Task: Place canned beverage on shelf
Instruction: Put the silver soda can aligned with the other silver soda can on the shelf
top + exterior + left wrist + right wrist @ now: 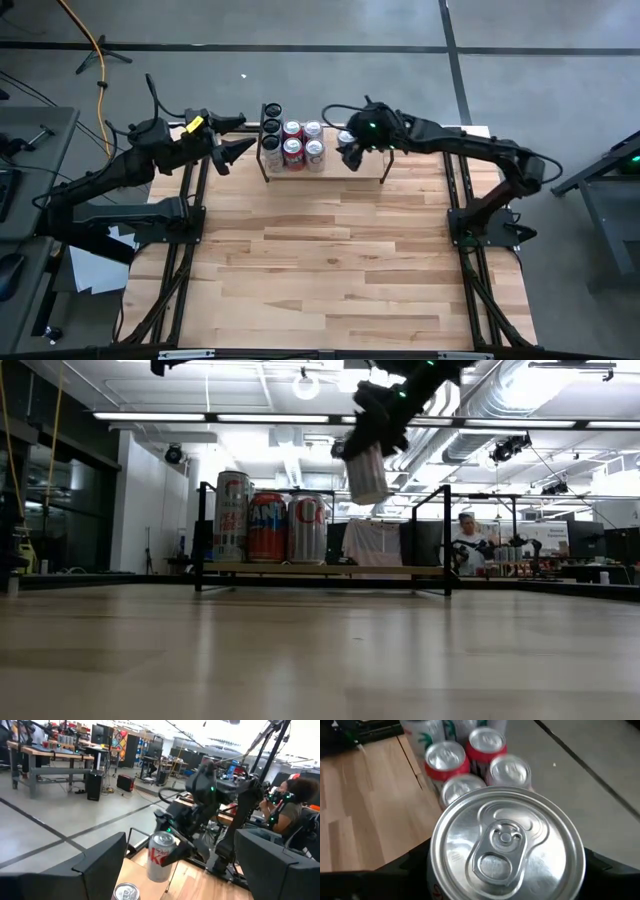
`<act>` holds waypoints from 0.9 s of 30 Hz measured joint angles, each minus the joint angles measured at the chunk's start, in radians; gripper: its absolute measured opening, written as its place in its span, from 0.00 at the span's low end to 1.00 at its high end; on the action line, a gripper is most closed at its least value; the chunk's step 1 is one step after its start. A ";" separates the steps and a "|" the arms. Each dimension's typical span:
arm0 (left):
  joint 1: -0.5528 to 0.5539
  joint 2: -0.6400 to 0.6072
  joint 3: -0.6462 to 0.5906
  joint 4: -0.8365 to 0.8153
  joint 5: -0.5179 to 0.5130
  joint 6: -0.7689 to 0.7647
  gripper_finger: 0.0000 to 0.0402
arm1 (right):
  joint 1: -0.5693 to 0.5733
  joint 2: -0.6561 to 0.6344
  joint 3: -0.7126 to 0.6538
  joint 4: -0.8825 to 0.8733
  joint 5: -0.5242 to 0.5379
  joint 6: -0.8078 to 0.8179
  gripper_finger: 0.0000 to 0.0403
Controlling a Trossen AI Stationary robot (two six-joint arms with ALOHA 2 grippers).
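The right gripper [349, 146] is clamped on a silver can [366, 472] and holds it in the air above the shelf [345, 172], clear of the plank and slightly tilted in the low view. Seen from above, the shelf sits at the table's [330, 270] far edge, at about twelve o'clock from the table's middle, and the held can hangs over the shelf's right half. The stocked cans [293, 145] crowd the left half of the shelf, at nine o'clock from the held can; in the low view a gap of bare plank separates them from it. More bare plank runs on to the black upright [446, 538] at the shelf's right end, at three o'clock from the can, so there is open room on both sides under it. The right wrist view looks straight down on the held can's lid [506, 848], with the other can tops [475, 757] beyond it. The left gripper [228, 151] waits off the shelf's left end, at nine o'clock from the stocked cans, its fingers [95, 862] spread wide and holding nothing.
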 joint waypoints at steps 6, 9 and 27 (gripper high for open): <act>0.000 0.000 0.000 0.002 -0.054 0.000 0.81 | 0.022 -0.122 -0.231 0.228 -0.055 0.092 0.71; 0.000 0.000 0.000 0.003 -0.069 0.000 0.81 | 0.022 -0.107 -0.280 0.289 0.003 0.092 0.71; 0.000 0.000 0.000 0.003 -0.080 0.000 0.81 | -0.021 0.088 -0.318 0.523 0.145 0.139 0.75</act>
